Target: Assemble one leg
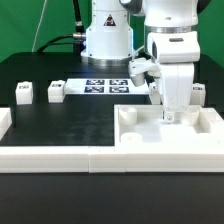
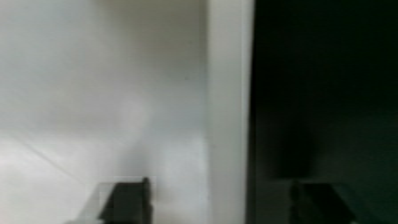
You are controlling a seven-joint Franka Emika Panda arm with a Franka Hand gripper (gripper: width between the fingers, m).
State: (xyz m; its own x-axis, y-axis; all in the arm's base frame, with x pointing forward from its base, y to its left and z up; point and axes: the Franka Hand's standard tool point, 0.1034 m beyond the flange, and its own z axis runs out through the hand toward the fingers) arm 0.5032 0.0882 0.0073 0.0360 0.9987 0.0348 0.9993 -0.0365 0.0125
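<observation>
Four small white legs show in the exterior view. Two stand at the left (image 1: 24, 93) (image 1: 55, 91) and two at the right (image 1: 197, 93), behind the large white panel (image 1: 140, 135). My gripper (image 1: 170, 117) is lowered over the panel's back wall, with no leg in it. In the wrist view the gripper (image 2: 222, 192) is open. Its dark fingertips (image 2: 128, 200) stand either side of a bright white wall strip (image 2: 228, 100) without touching it. The white panel floor is on one side and the black table on the other. No leg shows in the wrist view.
The marker board (image 1: 108, 86) lies at the back middle, in front of the robot base. A long white rail (image 1: 60, 157) runs along the table's front, with a raised end at the exterior view's left (image 1: 5, 120). The table top is black.
</observation>
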